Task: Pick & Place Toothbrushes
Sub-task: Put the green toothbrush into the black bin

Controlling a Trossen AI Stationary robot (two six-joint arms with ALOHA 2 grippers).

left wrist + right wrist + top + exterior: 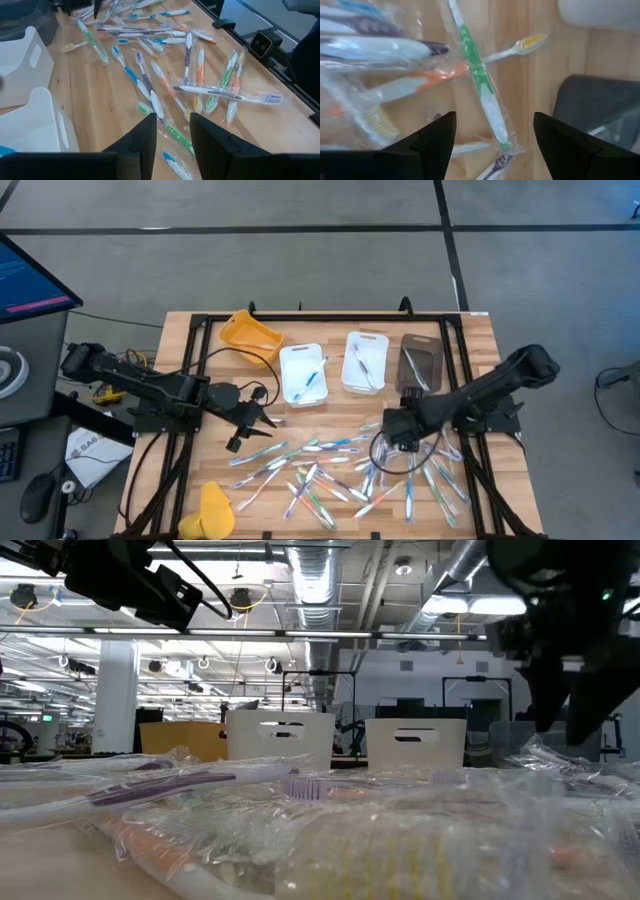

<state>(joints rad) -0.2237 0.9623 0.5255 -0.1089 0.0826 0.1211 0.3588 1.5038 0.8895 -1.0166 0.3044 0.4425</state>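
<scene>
Several wrapped toothbrushes lie scattered flat on the near half of the wooden table; they also show in the left wrist view and the low view. My left gripper hovers open at the pile's left end, holding nothing. My right gripper points down, partly open. Its fingers stand on either side of a green-and-white toothbrush lying on the wood; I see no touch.
Four trays stand in a row beyond the pile: a yellow tray, two white trays and a dark tray, three holding toothbrushes. A yellow object lies at the near left edge. Cables run beside the left arm.
</scene>
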